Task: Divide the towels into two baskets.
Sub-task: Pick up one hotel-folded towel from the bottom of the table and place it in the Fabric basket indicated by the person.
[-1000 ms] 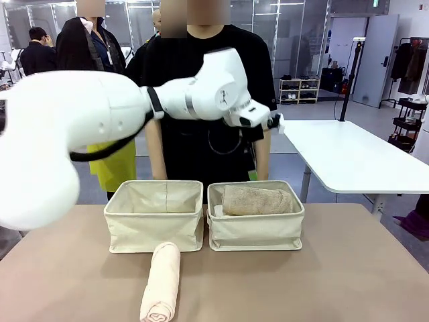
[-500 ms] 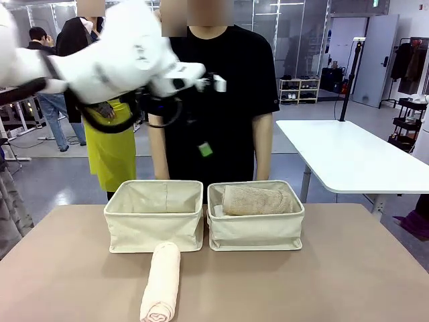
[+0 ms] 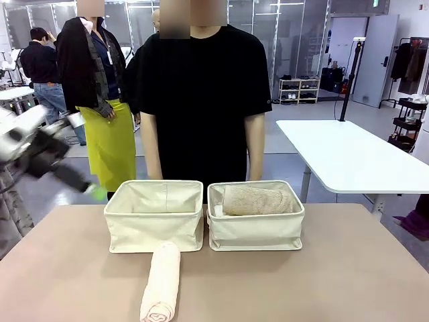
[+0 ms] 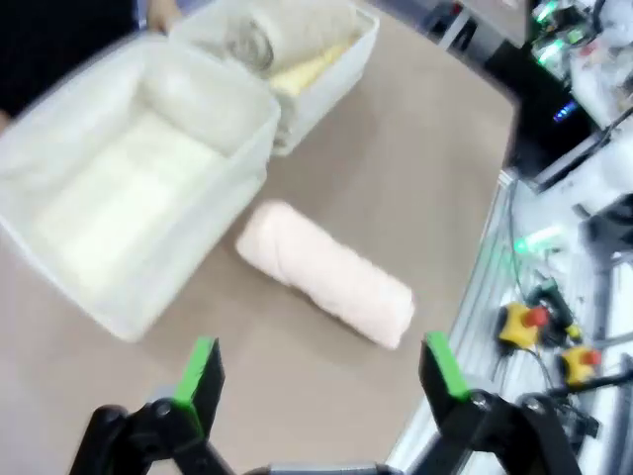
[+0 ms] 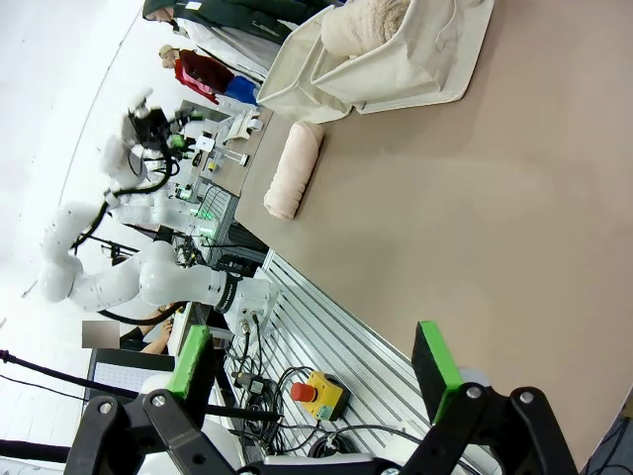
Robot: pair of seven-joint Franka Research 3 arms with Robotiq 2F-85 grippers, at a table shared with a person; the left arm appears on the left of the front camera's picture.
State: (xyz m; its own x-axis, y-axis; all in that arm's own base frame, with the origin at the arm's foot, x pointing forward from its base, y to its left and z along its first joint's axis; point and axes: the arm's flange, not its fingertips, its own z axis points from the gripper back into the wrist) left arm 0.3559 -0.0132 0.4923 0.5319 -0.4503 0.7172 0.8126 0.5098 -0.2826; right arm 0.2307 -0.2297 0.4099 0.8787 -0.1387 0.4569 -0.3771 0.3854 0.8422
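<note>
On my left wrist feed the left gripper [image 4: 321, 381] stood spread wide with nothing between its green pads [image 4: 201, 371], hovering over the tan tabletop [image 4: 415, 178]. At about twelve o'clock from it lay the pale pink terry-cloth towel roll [image 4: 326, 274], loose on the table. Beyond that, toward ten o'clock, sat the empty cream canvas basket [image 4: 129, 188]; its twin basket [image 4: 331, 59] at twelve o'clock held a tan towel roll [image 4: 267, 30] with a yellow one [image 4: 312, 71] beside it. My right gripper [image 5: 315, 371] was likewise fully open and held nothing, out past the table edge. From the front, the blurred left gripper [image 3: 64, 173] hung at nine o'clock; a person in a black shirt [image 3: 201, 100] stood behind the baskets.
</note>
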